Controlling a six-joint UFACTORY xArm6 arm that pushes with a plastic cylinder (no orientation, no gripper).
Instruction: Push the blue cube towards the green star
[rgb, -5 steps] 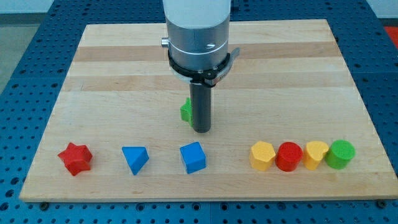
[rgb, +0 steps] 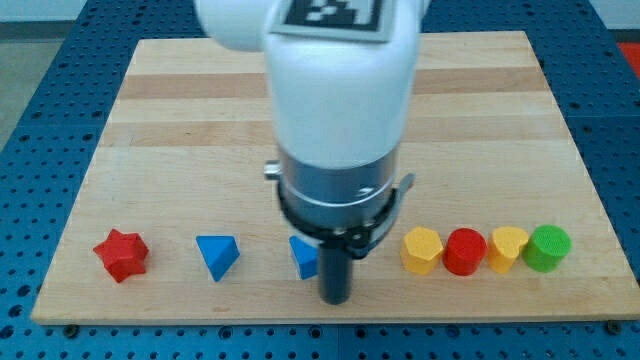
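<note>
The blue cube (rgb: 302, 257) sits near the view's bottom, mostly hidden behind my rod; only its left part shows. My tip (rgb: 334, 299) is just right of and below the cube, close to the board's bottom edge. The arm's white and grey body fills the middle of the view. The green star does not show; the arm hides the spot where it lay.
A red star (rgb: 121, 254) and a blue triangular block (rgb: 218, 256) lie left of the cube. At the right stand a yellow block (rgb: 422, 250), a red cylinder (rgb: 464, 251), a yellow block (rgb: 507, 248) and a green cylinder (rgb: 548, 247). The wooden board (rgb: 150, 120) lies on a blue pegboard table.
The arm has moved towards the view's bottom: my tip went from beside the green star to just below and right of the blue cube. The arm now hides the star.
</note>
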